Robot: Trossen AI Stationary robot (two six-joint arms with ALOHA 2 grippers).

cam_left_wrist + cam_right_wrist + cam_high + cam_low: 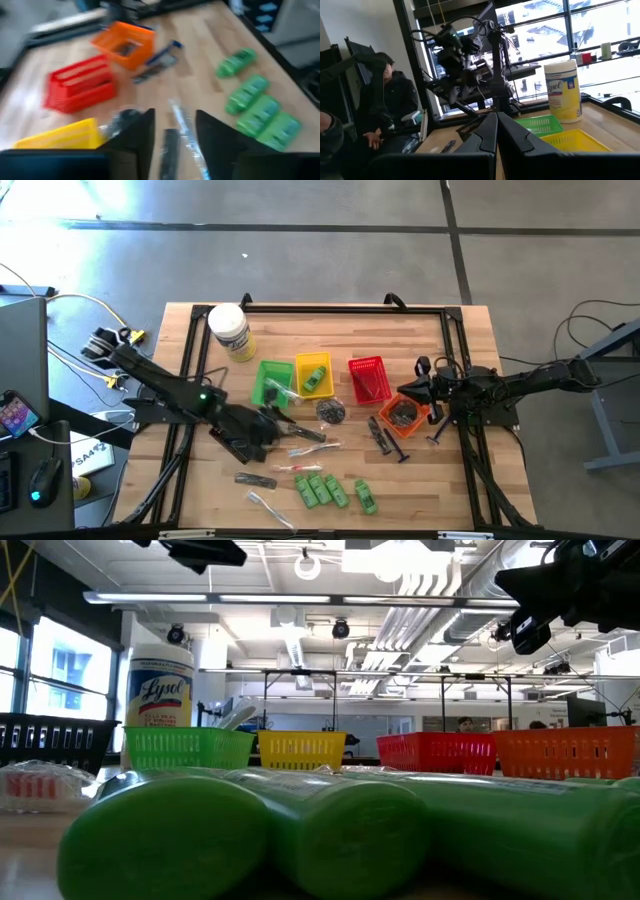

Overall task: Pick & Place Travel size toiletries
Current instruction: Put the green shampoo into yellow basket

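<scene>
High view showed four green tubes (322, 489) lying near the front edge of the wooden surface (450, 490), three side by side and one slightly apart. The left wrist view caught all four, plus a clear-wrapped stick (186, 135) and a black stick (170, 152) lying between that hand's parted fingers (137, 137), nothing gripped. The left hand (285, 426) hung just before the green basket (272, 380). Four baskets stood in a row: green, yellow (313, 373), red (367, 377), orange (405, 411). The right hand (428, 392), pinched shut and empty, hovered beside the orange basket.
</scene>
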